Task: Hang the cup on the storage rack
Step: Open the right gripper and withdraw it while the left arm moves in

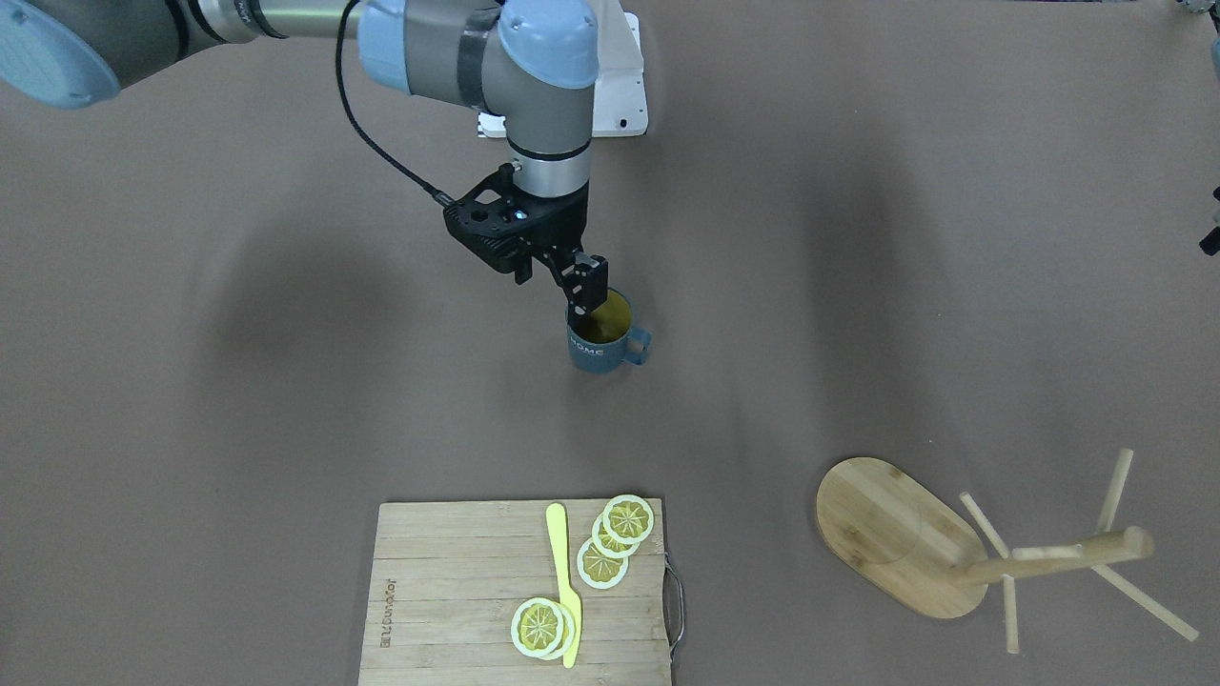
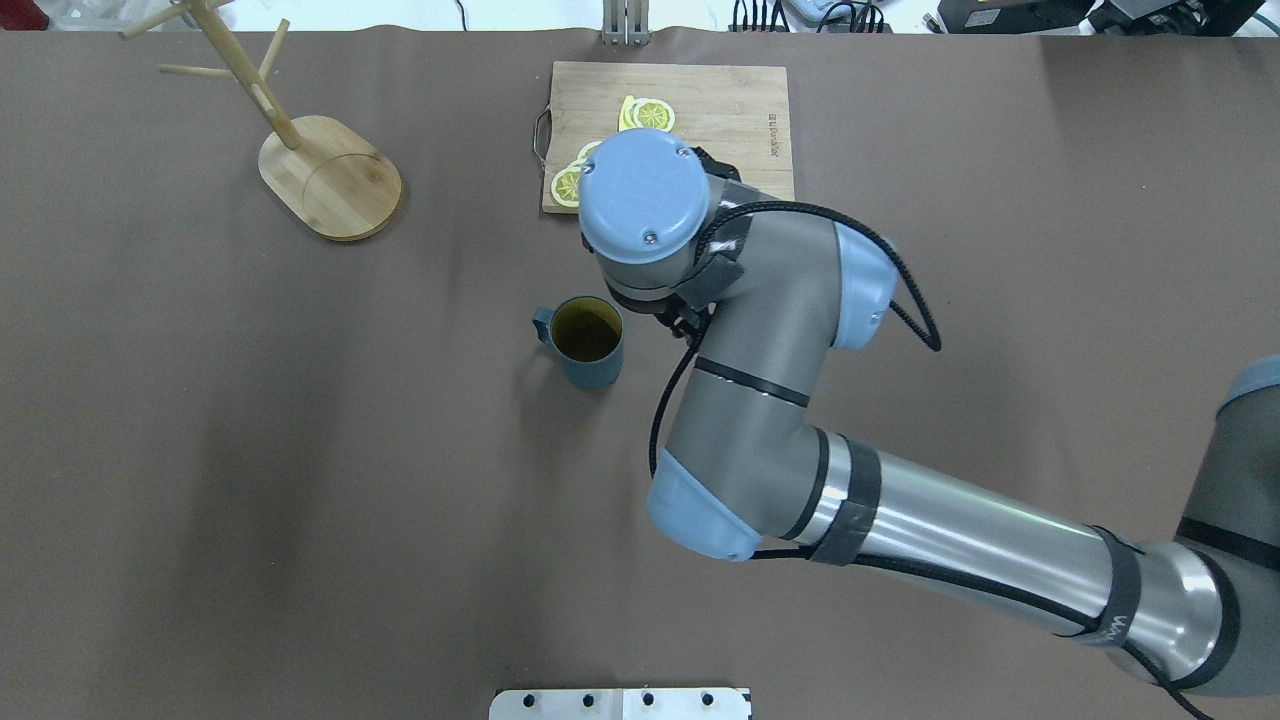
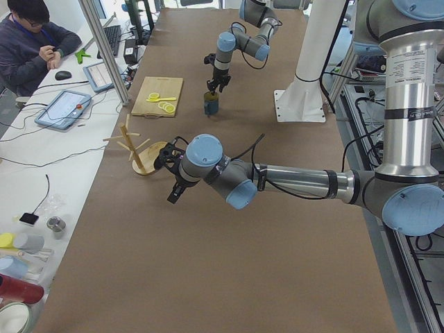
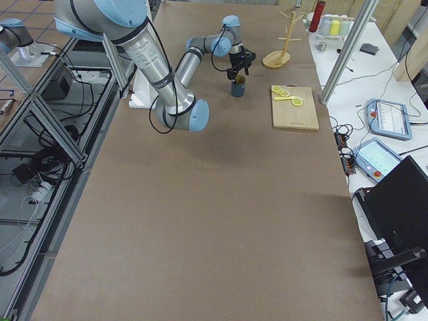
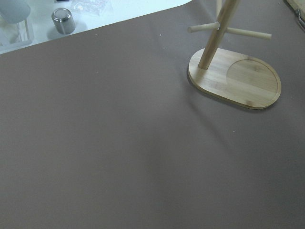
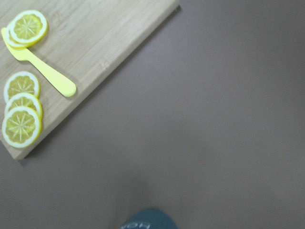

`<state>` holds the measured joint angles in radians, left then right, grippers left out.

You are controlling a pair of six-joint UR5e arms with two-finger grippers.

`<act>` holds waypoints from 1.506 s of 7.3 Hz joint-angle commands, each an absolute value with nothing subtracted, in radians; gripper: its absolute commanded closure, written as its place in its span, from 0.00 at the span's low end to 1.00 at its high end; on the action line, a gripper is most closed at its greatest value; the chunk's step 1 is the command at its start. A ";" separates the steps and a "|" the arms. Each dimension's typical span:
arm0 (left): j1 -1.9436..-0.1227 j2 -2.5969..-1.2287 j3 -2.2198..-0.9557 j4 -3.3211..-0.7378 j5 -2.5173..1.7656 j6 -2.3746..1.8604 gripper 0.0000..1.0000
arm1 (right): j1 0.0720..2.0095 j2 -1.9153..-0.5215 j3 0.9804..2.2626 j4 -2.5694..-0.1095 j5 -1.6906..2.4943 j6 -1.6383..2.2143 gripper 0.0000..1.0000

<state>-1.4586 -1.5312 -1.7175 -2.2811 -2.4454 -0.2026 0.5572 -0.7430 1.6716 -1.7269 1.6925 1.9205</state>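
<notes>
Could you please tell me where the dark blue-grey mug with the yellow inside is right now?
In the overhead view the dark blue-grey mug is upright mid-table, nearer the robot than the bamboo cutting board, the right gripper opening at its rim.

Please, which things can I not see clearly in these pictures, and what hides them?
Right gripper: hidden under its own wrist in the overhead view; in the front view, whether its fingers squeeze the cup is unclear.
Left gripper: clear in the left side view only; open.
Cup: cut by the bottom edge in the right wrist view.
Rack top: cut by the overhead view's top edge.
</notes>
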 commanded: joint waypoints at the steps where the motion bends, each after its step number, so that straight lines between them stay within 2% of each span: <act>1: -1.372 -1.572 -1.720 -2.409 -2.435 -0.353 0.01 | 0.673 -0.885 1.808 -1.724 1.765 1.681 0.00; 3: -1.272 -1.575 -1.720 -2.587 -2.380 -0.493 0.01 | 0.825 -0.972 1.809 -1.715 1.891 1.411 0.00; 6: -1.056 -1.644 -1.721 -2.660 -2.141 -0.662 0.01 | 1.049 -1.124 1.798 -1.715 2.047 0.933 0.00; 11: -0.755 -1.831 -1.638 -2.649 -1.809 -0.769 0.03 | 1.384 -1.397 1.724 -1.640 2.221 0.253 0.00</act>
